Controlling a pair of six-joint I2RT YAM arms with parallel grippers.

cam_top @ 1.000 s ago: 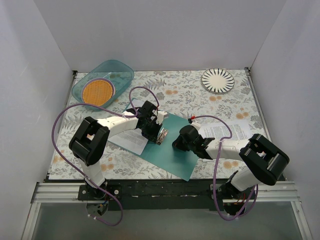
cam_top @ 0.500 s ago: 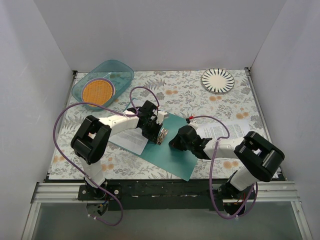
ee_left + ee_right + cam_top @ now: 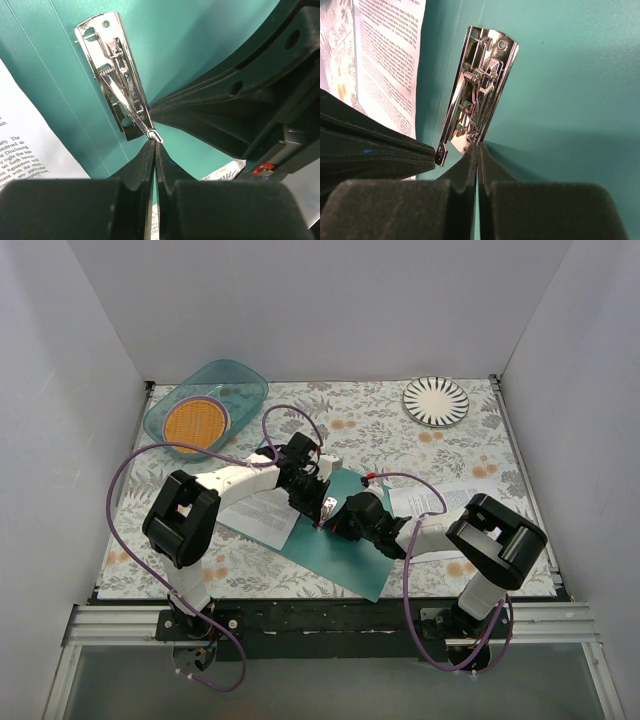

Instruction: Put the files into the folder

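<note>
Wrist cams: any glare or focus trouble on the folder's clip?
Left wrist: clip sharp, with bright specular streaks on the chrome; the camera's own fingers in the foreground are blurred. Right wrist: clip sharp but mirror-like, with patchy highlights; a soft shadow falls on the folder beside it. Top external: even light, clip too small to judge.

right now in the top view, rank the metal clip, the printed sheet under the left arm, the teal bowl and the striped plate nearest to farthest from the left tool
From the left tool:
1. metal clip, right at its tips.
2. printed sheet, to its left, under the arm.
3. teal bowl, back left, and striped plate, back right: too close to call.
</note>
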